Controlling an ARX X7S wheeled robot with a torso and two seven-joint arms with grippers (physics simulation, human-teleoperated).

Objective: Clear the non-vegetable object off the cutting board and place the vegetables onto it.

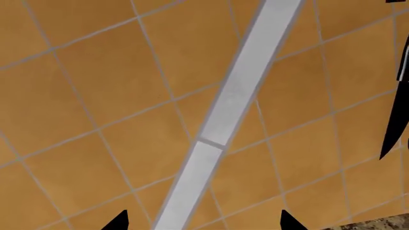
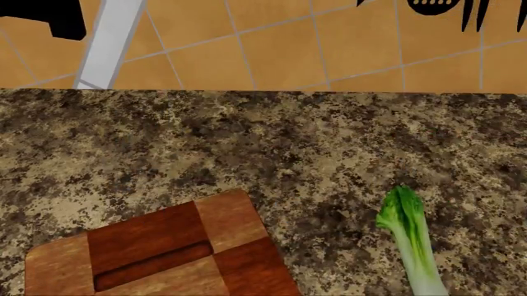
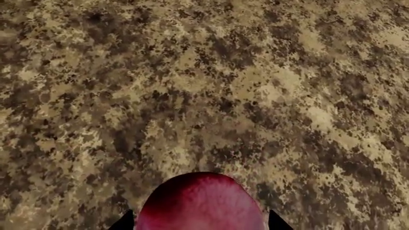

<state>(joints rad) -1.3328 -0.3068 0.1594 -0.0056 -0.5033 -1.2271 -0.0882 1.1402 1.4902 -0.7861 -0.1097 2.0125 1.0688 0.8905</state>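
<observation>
3 views logged, taken in turn.

Left wrist view: orange wall tiles, a grey slanting strip, a dark hanging knife and a bit of counter ahead of the left end effector (image 1: 203, 221). 2 dark fingertip points show well apart at the frame edge with nothing between them, so it reads as released. It faces the wall, away from the work; judged parked.

Head view: the cutting board (image 2: 160, 253) lies on the speckled table (image 2: 313, 142); the part in frame is bare, slot visible. The leafy stalk (image 2: 410, 243) lies on the table beside the board, apart from it, green end toward the wall. The left end effector shows in part at the top left corner; the right one doesn't appear here, nor does the second vegetable. Dark utensils (image 2: 448, 9) hang on the wall.

Right wrist view: the magenta fruit (image 3: 201, 203) sits between the 2 fingertips of the right end effector (image 3: 200, 221), which flank it closely; judged grasping the fruit, though contact is not plainly visible. Ahead lies only table, no board, so the fruit looks already carried off the board for set-down. Only this view shows the fruit; only the head view shows board and stalk.
</observation>
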